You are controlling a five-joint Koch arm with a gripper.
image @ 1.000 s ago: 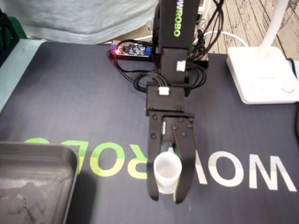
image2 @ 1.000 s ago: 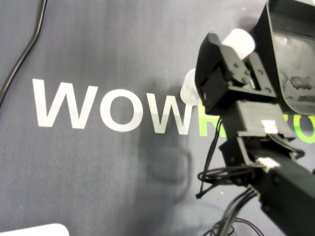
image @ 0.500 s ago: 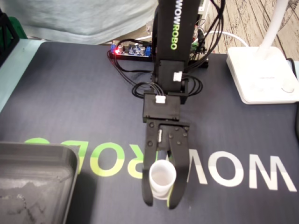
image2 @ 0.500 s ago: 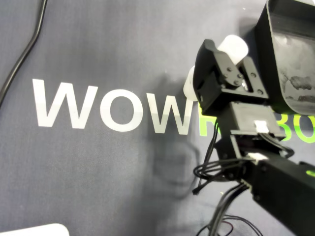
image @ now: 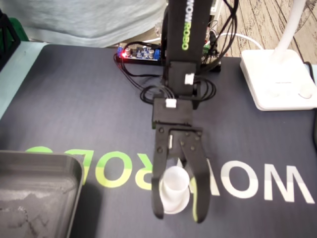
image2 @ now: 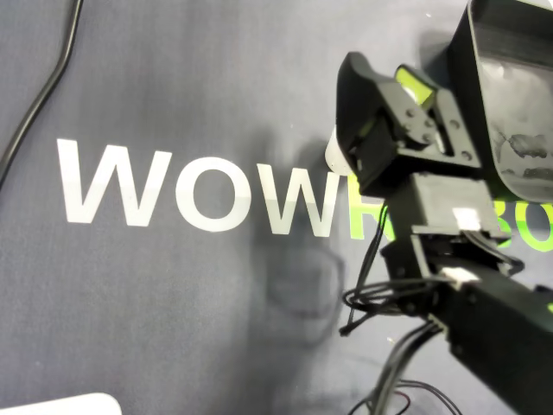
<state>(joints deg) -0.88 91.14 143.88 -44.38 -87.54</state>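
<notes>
White translucent plastic makes up the small round cup (image: 174,192) standing upright on the dark grey fabric mat (image: 74,109), low in the fixed view and a little right of centre. It widens slightly toward its rim, and its walls are smooth. What it holds cannot be told from either camera. The black plastic gripper (image: 177,214) reaches down the frame from the arm above. Its two long curved jaws are spread apart, one on each side of the cup, so the cup sits between them unclamped. In the fixed view, the jaw on the left lies right against the cup's wall, and the jaw on the right, which has a bright green strip on its inner face, stands just beside it. In the overhead view the gripper's body covers nearly all of the cup.

Filling the lower left corner of the fixed view is a dark grey tray (image: 74,171) with rounded corners and a raised rim. Its matte floor is marked with pale scuffs and scratches. It lies well apart from the cup.

Large white and lime-green block letters (image: 267,183) are printed flat across the mat. A glossy white rectangular lamp base (image: 277,79) sits at the upper right. A small blue circuit board (image: 141,52) with a red light sits at the upper centre, and thin black cables (image: 148,91) loop from it.
</notes>
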